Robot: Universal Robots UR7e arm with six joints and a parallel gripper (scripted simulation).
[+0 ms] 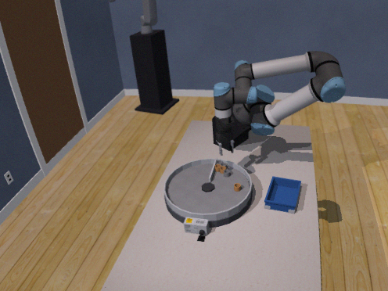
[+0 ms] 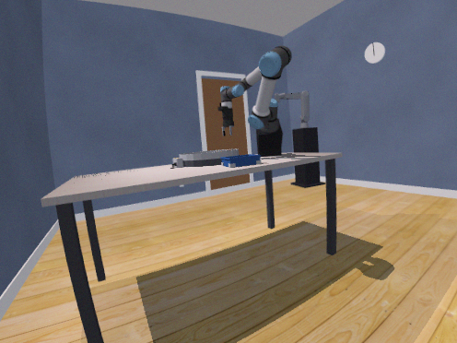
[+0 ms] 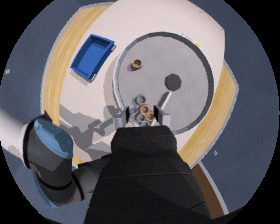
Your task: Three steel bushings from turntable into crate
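gripper (image 1: pixel 226 149): fingers spread to full width, nothing between them; hangs above the far rim of the turntable (image 1: pixel 172 204), pointing down, well off the deck
bushings: a tight cluster (image 1: pixel 222 169) sits just beside the divider bar (image 1: pixel 212 171) near the far rim; mix of copper-orange and grey sleeves; one lone orange bushing (image 1: pixel 237 187) further out toward the crate side; can't count the greys for certain
crate (image 1: pixel 283 193): blue, on the table just right of the turntable; looks empty inside
step: my read is the first pick hasn't happened; arm is staged over the cluster, no steel piece moved yet
next move: needs a straight drop onto a grey sleeve, not an orange one; cluster is packed, so fingers must straddle one sleeve without nudging neighbours; risk is clipping the divider bar or grabbing the wrong metal
wrist view: looks straight down past the gripper body; shows the cluster (image 3: pixel 145 113) directly beneath the fingers and the hub (image 3: pixel 171 82) beyond; top view can't confirm that alignment
exterior view: shows the gripper's (image 2: pixel 227 132) height above the table (image 2: pixel 115 179), clear air under it; bushings not resolvable there
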